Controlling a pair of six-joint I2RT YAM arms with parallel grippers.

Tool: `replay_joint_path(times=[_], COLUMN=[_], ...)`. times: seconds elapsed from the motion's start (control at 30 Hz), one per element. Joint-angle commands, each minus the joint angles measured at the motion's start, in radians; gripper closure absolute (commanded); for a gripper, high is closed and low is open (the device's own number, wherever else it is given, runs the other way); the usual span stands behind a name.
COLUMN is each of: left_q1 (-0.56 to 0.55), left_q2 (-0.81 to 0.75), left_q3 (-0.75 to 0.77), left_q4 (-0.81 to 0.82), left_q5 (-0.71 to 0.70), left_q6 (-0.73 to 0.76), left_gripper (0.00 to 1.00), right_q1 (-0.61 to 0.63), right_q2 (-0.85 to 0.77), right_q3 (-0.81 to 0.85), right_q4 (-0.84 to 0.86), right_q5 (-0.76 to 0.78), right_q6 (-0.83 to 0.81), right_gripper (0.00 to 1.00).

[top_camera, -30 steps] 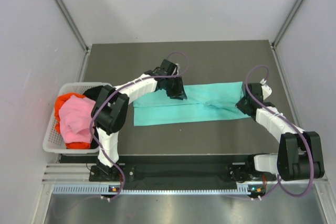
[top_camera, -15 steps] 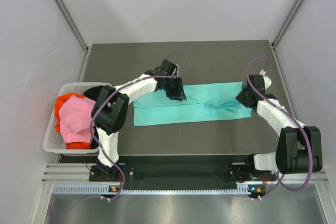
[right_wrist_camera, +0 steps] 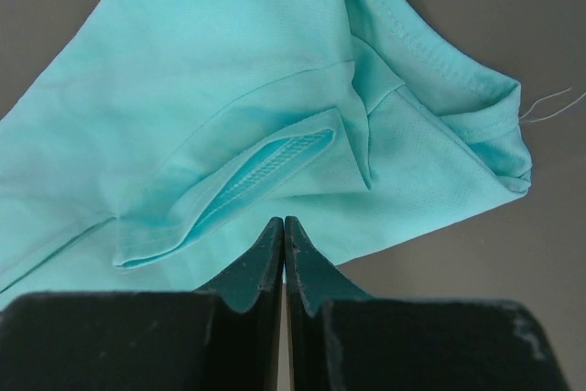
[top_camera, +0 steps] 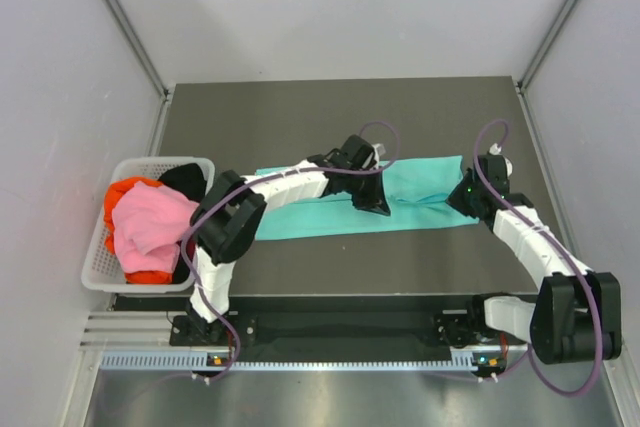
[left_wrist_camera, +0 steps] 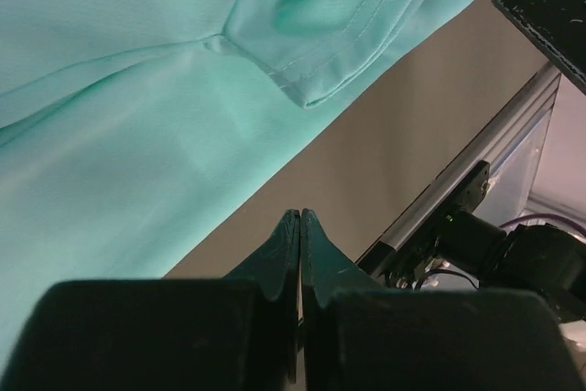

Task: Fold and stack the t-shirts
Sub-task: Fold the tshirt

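A teal t-shirt [top_camera: 430, 182] lies on the dark table as a long flat strip, folded lengthwise. My left gripper [top_camera: 378, 207] is over the strip's near edge, right of its middle. In the left wrist view its fingers [left_wrist_camera: 300, 212] are shut with nothing between them, tips over bare table just off the teal cloth [left_wrist_camera: 137, 135]. My right gripper [top_camera: 462, 199] is at the strip's right end. It is shut [right_wrist_camera: 284, 220], its tips at the near hem of the teal shirt [right_wrist_camera: 229, 89], below a tucked sleeve; no cloth shows between them. Pink [top_camera: 150, 227], red-orange [top_camera: 125, 192] and black [top_camera: 185, 179] t-shirts are piled in the basket.
The white lattice basket [top_camera: 95, 257] stands at the table's left edge. Grey walls close in the table on the left, right and back. A metal rail [left_wrist_camera: 476, 153] runs along the near edge, and part of the right arm [left_wrist_camera: 549, 6] shows in the left wrist view.
My left gripper moved right and nearer, from near the strip's middle to its near edge, and shut. My right gripper opened briefly, shut again and shifted slightly. The right end's loose fold now lies flatter.
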Motion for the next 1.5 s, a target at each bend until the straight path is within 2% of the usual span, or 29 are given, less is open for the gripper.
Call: replay_joint_path(times=[0.0,0.17,0.3,0.57,0.73,0.87,0.97,1.1,1.27,1.3,1.47], left_q1=[-0.018,-0.024,-0.022,-0.002,0.007,0.011,0.014,0.024,0.050,0.057,0.113], left_q2=[0.055,0.156,0.218,0.321,0.328,0.344,0.344,0.313,0.201,0.174,0.107], left_q3=[0.058,0.140,0.236,0.388,0.386,0.397,0.400,0.403,0.405,0.403,0.339], left_q4=[0.070,0.116,0.099,0.038,0.026,0.003,-0.035,-0.081,-0.134,-0.143,-0.180], left_q5=[0.003,0.016,0.009,-0.042,-0.090,-0.116,-0.146,-0.143,-0.128,-0.122,-0.123], left_q6=[-0.035,-0.089,-0.104,-0.112,-0.110,-0.112,-0.107,-0.092,-0.038,-0.034,0.012], left_gripper=[1.00,1.00,1.00,1.00,0.99,0.99,0.98,0.96,0.89,0.88,0.84], right_q1=[0.005,-0.004,-0.022,-0.033,-0.032,-0.035,-0.045,-0.061,-0.117,-0.127,-0.170], right_q2=[-0.014,-0.002,-0.015,-0.012,0.030,0.154,0.259,0.287,0.192,0.196,0.325], right_q3=[0.012,0.052,0.084,0.096,0.064,0.050,0.067,0.095,0.188,0.204,0.334], right_q4=[0.028,-0.023,-0.033,-0.032,0.060,0.159,0.180,0.146,0.085,0.088,0.103], right_q5=[-0.021,-0.033,-0.091,-0.091,-0.119,-0.076,-0.059,-0.051,-0.065,-0.068,-0.113], right_q6=[-0.015,-0.031,-0.050,-0.090,-0.090,-0.100,-0.101,-0.105,-0.124,-0.130,-0.228], right_gripper=[0.99,0.98,0.99,0.99,0.99,0.98,0.98,0.98,0.85,0.80,0.69])
